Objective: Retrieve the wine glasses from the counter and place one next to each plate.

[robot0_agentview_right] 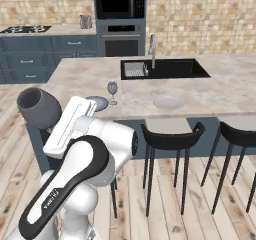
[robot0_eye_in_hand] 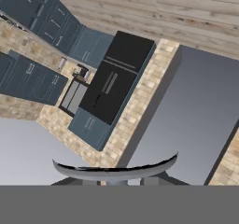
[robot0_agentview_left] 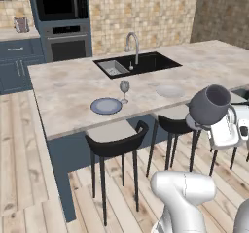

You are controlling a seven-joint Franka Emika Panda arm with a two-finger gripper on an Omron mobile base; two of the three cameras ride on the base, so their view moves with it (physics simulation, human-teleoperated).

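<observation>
So the end effector (robot0_agentview_left: 221, 125) is clamped on the dark grey goblet (robot0_agentview_left: 210, 104), carrying it tipped over on its side up in the air, off the near edge of the island bench (robot0_agentview_left: 63, 89) and above the stools (robot0_agentview_left: 116, 147). From the right base camera you can see the goblet's open mouth pointing away from the arm, out past the bench's left corner. In the hand camera the goblet's round foot (robot0_eye_in_hand: 116, 170) sits right across the bottom, so the grip looks to be on the stem.

Using the black sink (robot0_agentview_left: 138, 63) as the reference point: the clear wine glass (robot0_agentview_left: 125, 87) stands upright on the bench in front of the sink, toward the near edge. The blue-grey plate (robot0_agentview_left: 106, 106) is just beside that glass, a bit further from the sink and off to the left. The pale plate (robot0_agentview_left: 170, 91) is also in front of the sink but over on the right side, with nothing standing next to it.
</observation>
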